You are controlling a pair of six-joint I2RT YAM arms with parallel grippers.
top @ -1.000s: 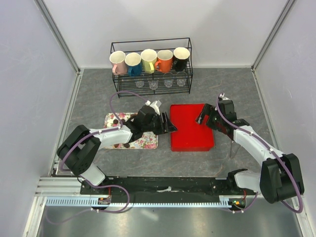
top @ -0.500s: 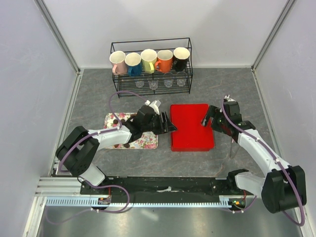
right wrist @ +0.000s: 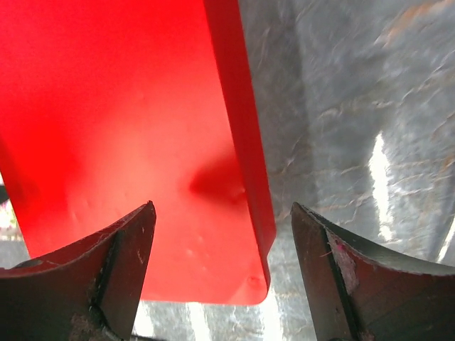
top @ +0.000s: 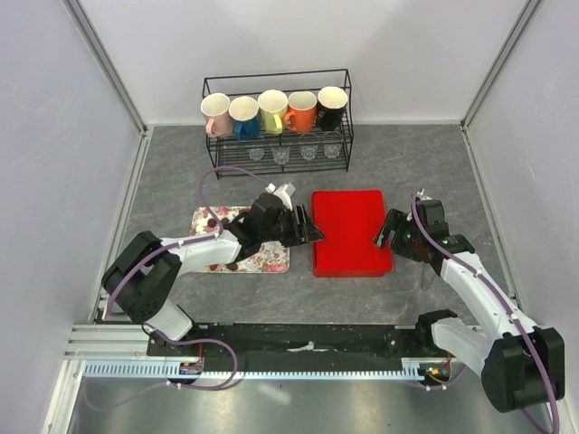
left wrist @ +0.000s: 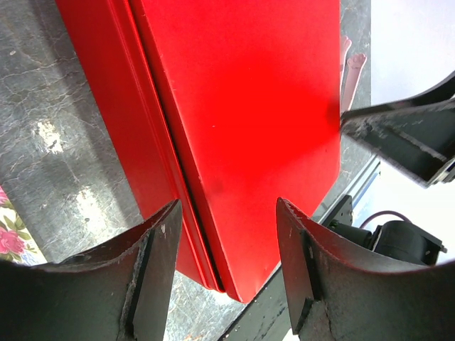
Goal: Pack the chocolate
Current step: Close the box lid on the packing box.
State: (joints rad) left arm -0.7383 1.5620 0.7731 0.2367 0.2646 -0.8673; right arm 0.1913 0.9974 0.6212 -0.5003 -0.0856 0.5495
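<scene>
Small dark brown chocolates (top: pixel 210 221) lie scattered on the floral tray (top: pixel 271 260)

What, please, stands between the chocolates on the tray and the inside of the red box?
The lid sits shut on the box, covering its inside. The chocolates lie on the tray beside it.

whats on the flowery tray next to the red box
A few small dark brown chocolates lie on the flat floral-printed tray. The black-and-white left arm crosses it and covers its middle.
</scene>
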